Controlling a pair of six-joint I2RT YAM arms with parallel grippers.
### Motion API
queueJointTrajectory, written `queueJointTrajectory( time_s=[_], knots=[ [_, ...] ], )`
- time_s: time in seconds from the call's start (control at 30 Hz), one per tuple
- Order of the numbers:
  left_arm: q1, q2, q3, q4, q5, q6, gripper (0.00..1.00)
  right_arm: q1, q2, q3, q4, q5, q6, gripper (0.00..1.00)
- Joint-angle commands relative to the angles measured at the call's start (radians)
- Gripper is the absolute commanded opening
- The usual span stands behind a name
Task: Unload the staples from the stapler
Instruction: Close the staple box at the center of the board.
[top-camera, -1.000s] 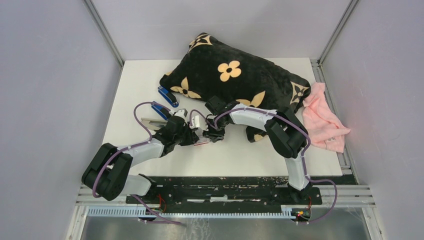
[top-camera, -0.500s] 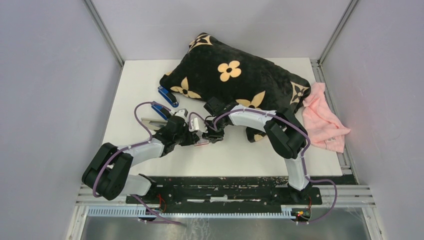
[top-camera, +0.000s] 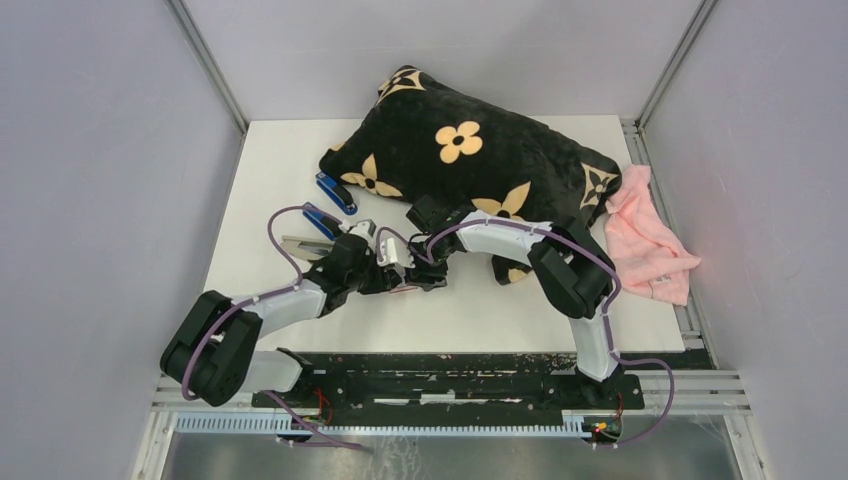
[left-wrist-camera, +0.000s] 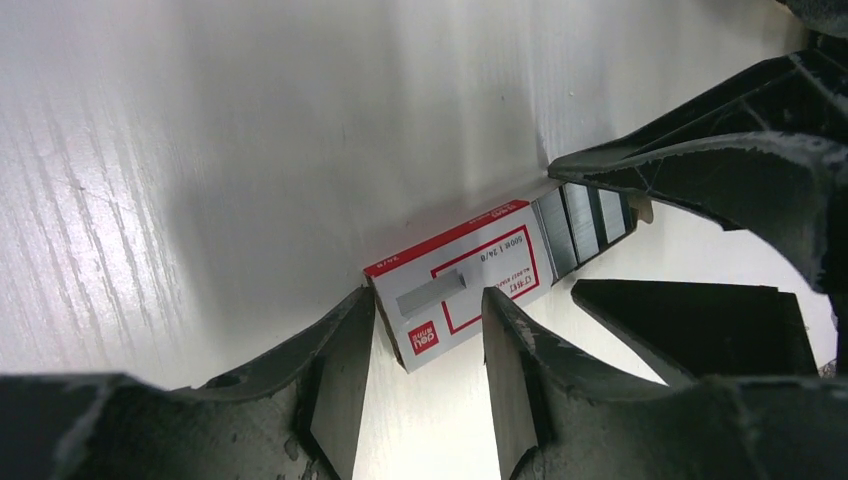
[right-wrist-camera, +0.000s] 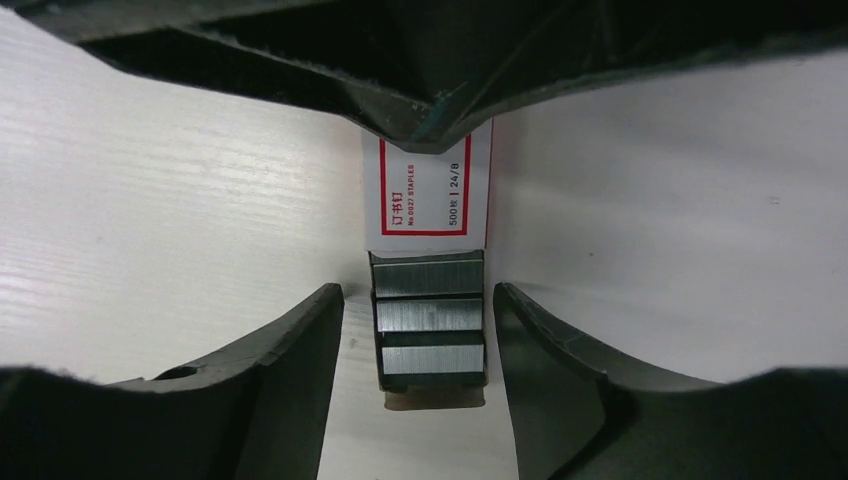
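Left claw (left-wrist-camera: 425, 296): on my left wrist cam its fingers (left-wrist-camera: 340, 365) sit either side of the near end of the box (left-wrist-camera: 455, 300). Both tips look like they touch the cardboard, but honestly I can't tell if it's pinching or just straddling.
Right claw (right-wrist-camera: 420, 290): spread apart, one finger each side of the staples (right-wrist-camera: 430, 325). I can see a sliver of table on the left side, so it's not gripping anything.
Staples: three grey blocks in a row, poking out of the open end of the box. They're lower centre on the right wrist cam and right of centre on the left one.
Box: red and white, lying flat on the table (top-camera: 480, 300). It's about mid-frame in the top view, between my two claws, which face each other.
Stapler (top-camera: 298, 243): the silver one, on the table left of centre in the top view. It's left of my left claw and just below the blue staplers (top-camera: 322, 220), with neither claw on it.
Blue staplers: two of them, by the left edge of the pillow (top-camera: 460, 150).
Pillow: black with tan flowers, upper centre.
Cloth (top-camera: 645, 235): pink, at the right edge of the table.
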Motion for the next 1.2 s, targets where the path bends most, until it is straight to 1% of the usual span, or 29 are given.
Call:
queueJointTrajectory(
  time_s=[0.0, 0.13, 0.27, 0.33, 0.4, 0.47, 0.53, 0.6, 0.67, 0.8, 0.9, 1.0, 1.17],
  knots=[
    [-0.008, -0.011, -0.059, -0.152, -0.013, 0.027, 0.56, -0.012, -0.078, 0.006, -0.044, -0.028, 0.024, 0.65],
    [-0.009, -0.079, -0.071, -0.166, -0.041, 0.019, 0.64, -0.027, -0.152, 0.005, -0.09, -0.075, 0.036, 0.7],
    [-0.008, -0.188, -0.088, -0.175, -0.069, 0.009, 0.68, -0.036, -0.236, -0.013, -0.141, -0.131, 0.055, 0.7],
    [-0.008, -0.255, -0.101, -0.169, -0.069, 0.016, 0.68, -0.048, -0.262, -0.018, -0.164, -0.168, 0.1, 0.7],
    [-0.008, -0.334, -0.118, -0.159, -0.055, 0.031, 0.68, -0.079, -0.281, -0.026, -0.161, -0.223, 0.196, 0.69],
    [-0.009, -0.426, -0.141, -0.146, -0.044, 0.039, 0.69, -0.123, -0.294, -0.056, -0.129, -0.306, 0.326, 0.65],
    [-0.008, -0.519, -0.171, -0.129, -0.035, 0.044, 0.73, -0.171, -0.308, -0.112, -0.07, -0.375, 0.451, 0.61],
    [-0.009, -0.614, -0.214, -0.105, -0.03, 0.04, 0.79, -0.214, -0.323, -0.181, 0.03, -0.406, 0.59, 0.6],
    [-0.008, -0.695, -0.253, -0.067, -0.016, 0.032, 0.85, -0.237, -0.328, -0.233, 0.122, -0.388, 0.677, 0.56],
    [-0.008, -0.801, -0.32, -0.01, -0.027, -0.007, 0.94, -0.242, -0.277, -0.232, 0.14, -0.32, 0.707, 0.48],
    [-0.008, -0.84, -0.344, -0.019, -0.066, -0.027, 0.94, -0.245, -0.243, -0.232, 0.149, -0.252, 0.716, 0.4],
    [-0.008, -0.836, -0.355, -0.028, -0.101, -0.047, 0.93, -0.255, -0.217, -0.23, 0.17, -0.202, 0.736, 0.3],
    [-0.009, -0.737, -0.336, -0.049, -0.152, -0.066, 0.9, -0.259, -0.168, -0.22, 0.188, -0.156, 0.762, 0.28]
  ],
)
